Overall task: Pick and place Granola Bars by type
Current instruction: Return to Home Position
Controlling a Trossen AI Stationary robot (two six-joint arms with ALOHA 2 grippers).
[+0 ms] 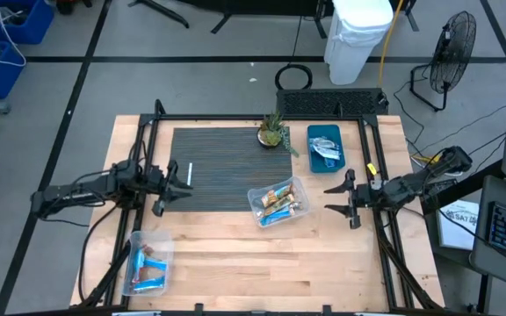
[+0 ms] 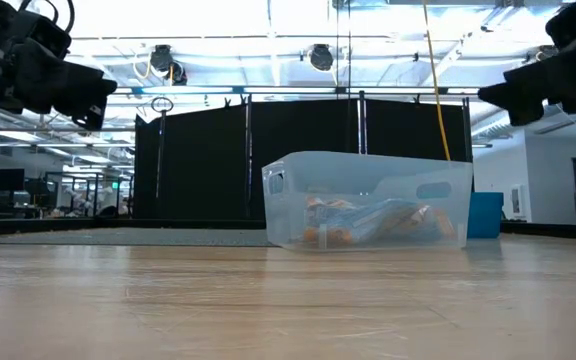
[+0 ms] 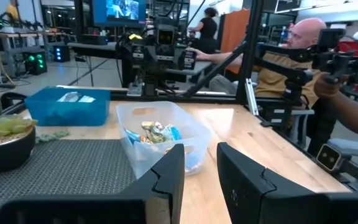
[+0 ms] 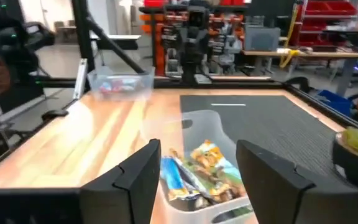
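The granola bars lie in three bins. A clear bin (image 1: 278, 204) in the table's middle holds orange, tan and blue bars (image 4: 207, 171). It also shows in the low view (image 2: 368, 200) and the left wrist view (image 3: 160, 134). A blue bin (image 1: 325, 147) at the far right holds silvery bars. A clear bin (image 1: 148, 263) at the near left holds blue and red bars. My left gripper (image 1: 170, 189) hovers open, left of the middle bin. My right gripper (image 1: 332, 199) hovers open on that bin's right, fingers pointing at it.
A dark ribbed mat (image 1: 227, 162) covers the far middle of the table. On it stand a small potted plant (image 1: 273, 132) and a white strip (image 1: 189, 174). Black frame rails run along both table sides. A person sits beyond the table (image 3: 297, 56).
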